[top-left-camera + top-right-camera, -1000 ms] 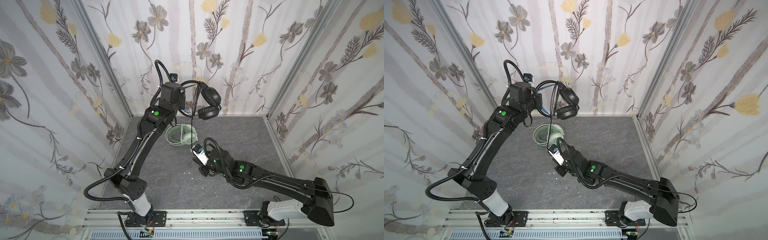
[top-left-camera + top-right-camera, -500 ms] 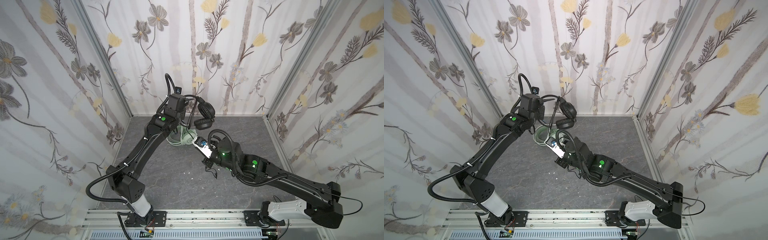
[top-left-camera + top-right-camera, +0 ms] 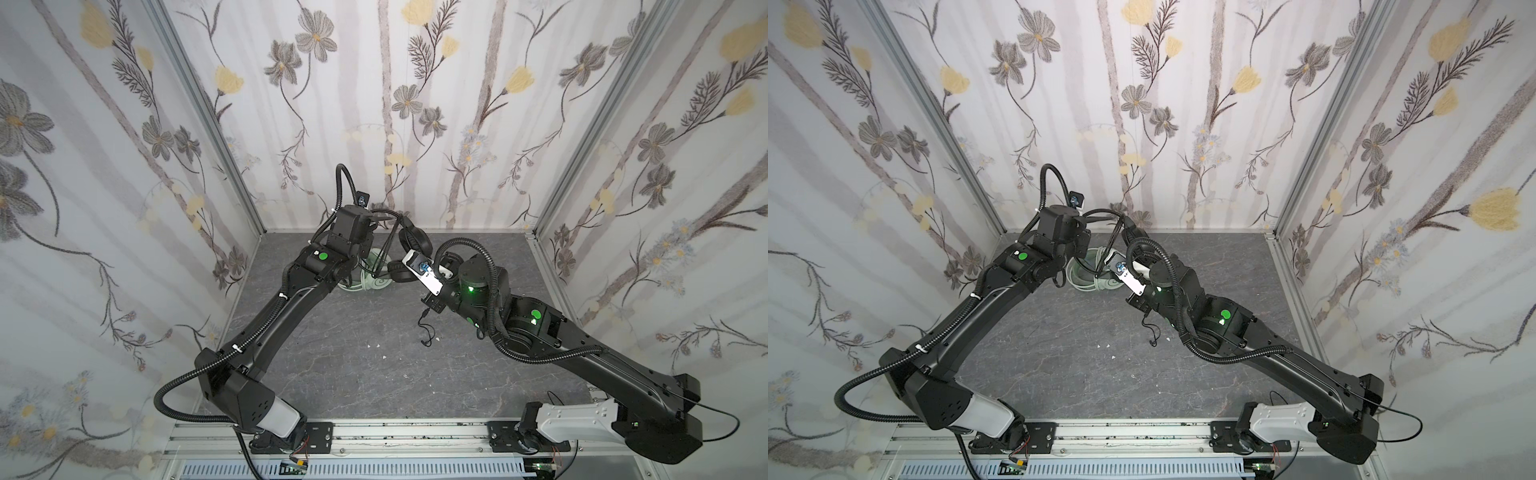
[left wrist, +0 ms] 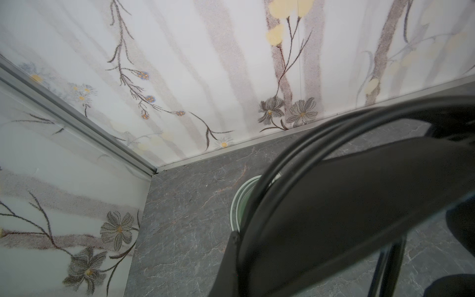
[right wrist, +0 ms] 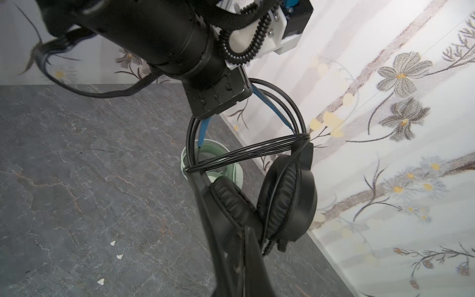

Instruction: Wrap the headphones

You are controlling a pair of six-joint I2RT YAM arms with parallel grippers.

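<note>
Left arm reaches to the rear of the table (image 3: pixel 332 365), close to the back wall (image 3: pixel 374 104). Right arm comes in from the opposite side, its wrist beside the left one.

Black headphones (image 5: pixel 288 195) hang clear of the table from the left gripper (image 3: pixel 376 224), which is clamped on the top of the headband. The blue inner band shows on either side of the jaws. Both earcups hang below, toward the right arm.

Mint headphones (image 3: pixel 374 284) lie on the table under the left wrist and the hanging black set, partly covered in both top views. No gripper touches them.

Thin black cable (image 5: pixel 244 154) is wound several turns across the black headband, just above the earcups. Right gripper (image 5: pixel 241 257) sits just beside the nearer earcup, jaws closed. It appears to pinch the cable below the cups, though the contact itself is hidden. A loose tail (image 3: pixel 424 328) drops from under it, and I cannot tell whether the end touches the table.

A few white crumbs (image 5: pixel 113 243) lie on the table in front.

Since a second ago:
- The left arm has lowered the black set toward the mint one.
- The right wrist has swung up and back toward the wall, closing on the earcups.
- The mint set has not moved.
- Both grips are unchanged.
</note>
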